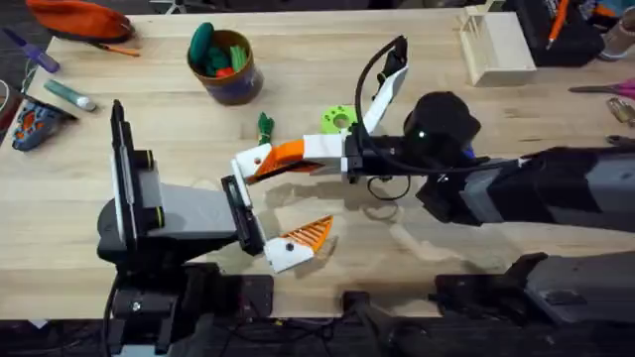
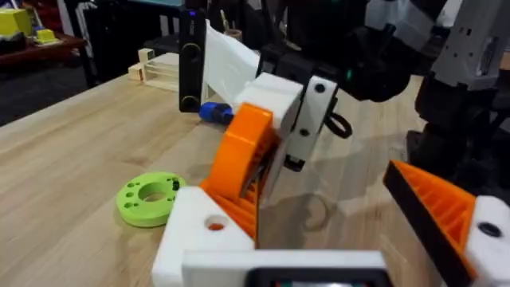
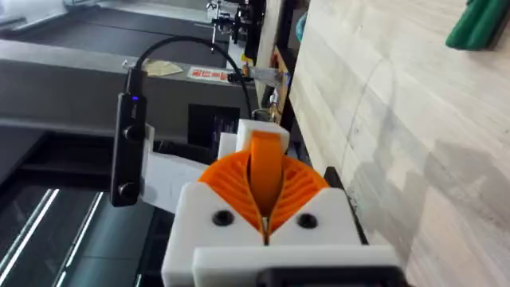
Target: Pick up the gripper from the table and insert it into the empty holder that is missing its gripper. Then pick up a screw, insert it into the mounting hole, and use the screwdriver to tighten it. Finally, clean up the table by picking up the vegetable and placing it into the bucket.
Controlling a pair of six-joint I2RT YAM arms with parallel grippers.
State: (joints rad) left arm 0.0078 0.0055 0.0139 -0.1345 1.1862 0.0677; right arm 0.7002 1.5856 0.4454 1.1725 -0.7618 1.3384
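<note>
My right gripper (image 1: pixel 298 151) (image 3: pixel 267 199) is shut on the orange gripper (image 1: pixel 286 151) (image 2: pixel 243 151) (image 3: pixel 267 171). It holds the lower end of the piece against the white holder (image 1: pixel 248 163) (image 2: pixel 199 239), which is one finger mount of my left gripper (image 1: pixel 278 203). Orange shows through the holder's mounting hole (image 2: pixel 215 225). My left gripper is open, and its other mount carries an orange wedge (image 1: pixel 312 233) (image 2: pixel 434 203). The dark-green vegetable (image 1: pixel 265 127) (image 3: pixel 478 24) lies on the table (image 1: pixel 417 89) just beyond the holder. The bucket (image 1: pixel 230 81) stands farther back. The blue screwdriver (image 2: pixel 215 112) lies behind the right gripper. The screw is out of view.
A lime-green disc (image 1: pixel 337 119) (image 2: pixel 147 199) lies close behind the right gripper. A pale wooden box (image 1: pixel 496 45) sits at the back right. Pens and an orange pouch (image 1: pixel 79 20) lie at the back left. The bucket holds several toy vegetables.
</note>
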